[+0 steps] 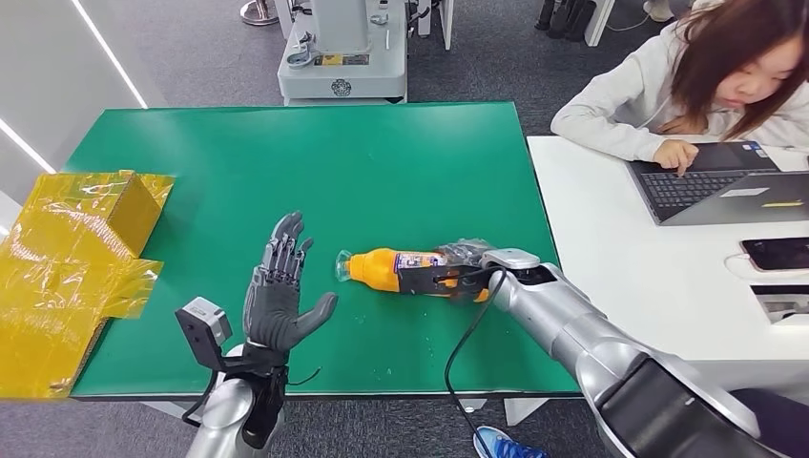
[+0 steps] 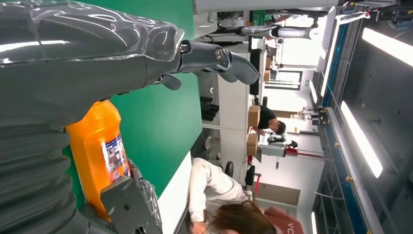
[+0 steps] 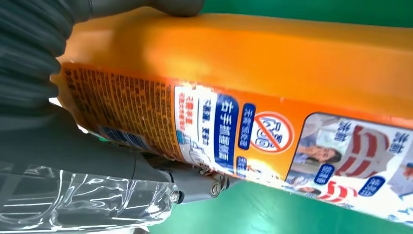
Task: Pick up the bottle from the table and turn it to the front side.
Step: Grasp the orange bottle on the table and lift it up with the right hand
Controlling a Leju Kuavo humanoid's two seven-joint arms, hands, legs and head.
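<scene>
One bottle (image 1: pixel 391 268) lying, base hidden by gripping right robot hand (image 1: pixel 456 272) | left robot hand (image 1: pixel 279 291) spread, empty

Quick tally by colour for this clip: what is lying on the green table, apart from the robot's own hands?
Orange: 1, the bottle, lying on its side with the right hand around it.
Yellow: 1, the box at the table's left edge.
Total: 2.

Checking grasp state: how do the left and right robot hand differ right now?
The left robot hand is raised off the green table, fingers spread, holding nothing. The right robot hand is low at the table, gripping the lying orange bottle. Both are dark grey on silver arms.
</scene>
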